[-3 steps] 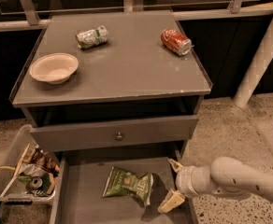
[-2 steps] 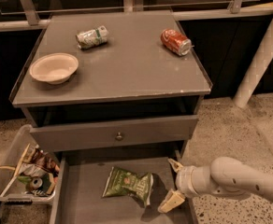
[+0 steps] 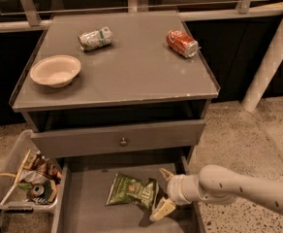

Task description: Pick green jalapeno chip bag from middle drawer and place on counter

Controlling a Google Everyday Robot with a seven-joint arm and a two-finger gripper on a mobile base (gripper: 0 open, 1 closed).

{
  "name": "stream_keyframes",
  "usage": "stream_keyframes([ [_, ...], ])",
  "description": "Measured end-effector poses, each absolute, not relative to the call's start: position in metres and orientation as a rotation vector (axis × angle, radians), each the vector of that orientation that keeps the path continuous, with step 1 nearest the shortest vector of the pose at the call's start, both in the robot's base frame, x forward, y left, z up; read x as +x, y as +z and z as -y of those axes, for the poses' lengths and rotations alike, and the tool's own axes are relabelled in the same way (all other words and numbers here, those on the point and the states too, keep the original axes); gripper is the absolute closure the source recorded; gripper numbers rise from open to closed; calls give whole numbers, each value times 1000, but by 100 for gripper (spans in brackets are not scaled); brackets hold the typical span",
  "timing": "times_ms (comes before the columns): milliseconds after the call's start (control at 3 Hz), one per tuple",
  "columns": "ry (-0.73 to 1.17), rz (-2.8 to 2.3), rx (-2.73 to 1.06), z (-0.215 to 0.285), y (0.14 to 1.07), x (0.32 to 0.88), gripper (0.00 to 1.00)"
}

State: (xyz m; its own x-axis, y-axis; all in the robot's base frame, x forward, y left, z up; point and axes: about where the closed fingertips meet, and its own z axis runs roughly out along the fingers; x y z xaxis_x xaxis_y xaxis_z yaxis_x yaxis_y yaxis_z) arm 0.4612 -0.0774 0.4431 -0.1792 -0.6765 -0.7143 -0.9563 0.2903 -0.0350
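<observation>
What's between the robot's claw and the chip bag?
Nothing shows between them in the camera view: the open gripper is right at the bag's right end, inside the drawer.

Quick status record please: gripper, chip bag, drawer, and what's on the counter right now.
gripper: gripper low inside the middle drawer, fingers open around the right end of the green jalapeno chip bag
bag: lying flat on the drawer floor, not lifted
drawer: pulled out; the drawer above it is closed
counter: counter holds a bowl front left, a silver-green can and a red soda can, both on their sides
task: bag not yet on counter
</observation>
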Motion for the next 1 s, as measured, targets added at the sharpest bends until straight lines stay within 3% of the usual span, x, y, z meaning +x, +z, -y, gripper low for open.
stream_keyframes([
  [1000, 554, -1843, -1557, 8, 379, 469, 0],
])
